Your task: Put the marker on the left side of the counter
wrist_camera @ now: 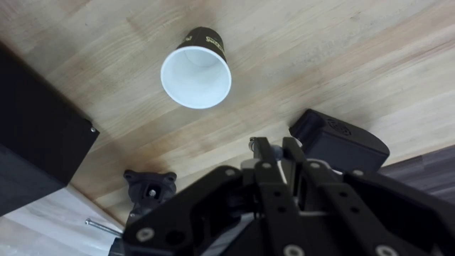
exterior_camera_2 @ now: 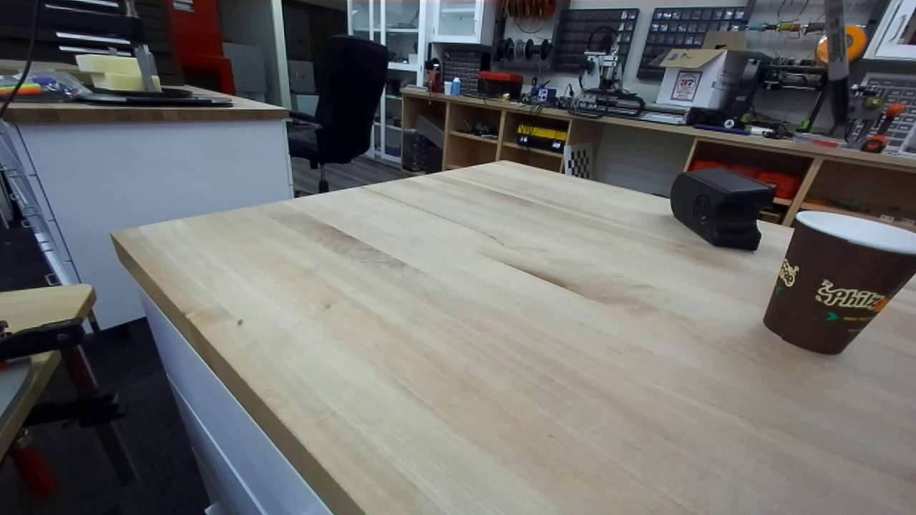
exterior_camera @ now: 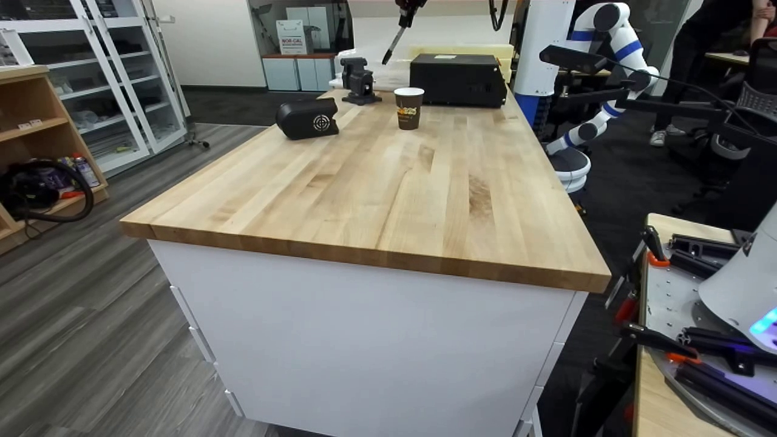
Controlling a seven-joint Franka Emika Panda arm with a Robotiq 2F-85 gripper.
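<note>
The marker (exterior_camera: 395, 44) is a thin grey stick with a dark lower tip in an exterior view. It hangs tilted from my gripper (exterior_camera: 405, 18), in the air above the far part of the counter (exterior_camera: 364, 194). In the wrist view my gripper (wrist_camera: 276, 147) is shut on the marker (wrist_camera: 278, 153), whose rounded end shows between the fingertips. The rest of the marker is hidden by the fingers there. The wooden counter top also shows in an exterior view (exterior_camera_2: 429, 307) and in the wrist view (wrist_camera: 302, 57); the gripper is out of view in that exterior view, but the marker shows at the top right.
A brown paper cup (exterior_camera: 408, 115) stands upright on the counter, also in the wrist view (wrist_camera: 195, 80). A black rounded case (exterior_camera: 306, 118) lies near the counter's left edge in that exterior view. A dark vise (exterior_camera: 359, 82) and a large black box (exterior_camera: 458, 82) stand at the far end.
</note>
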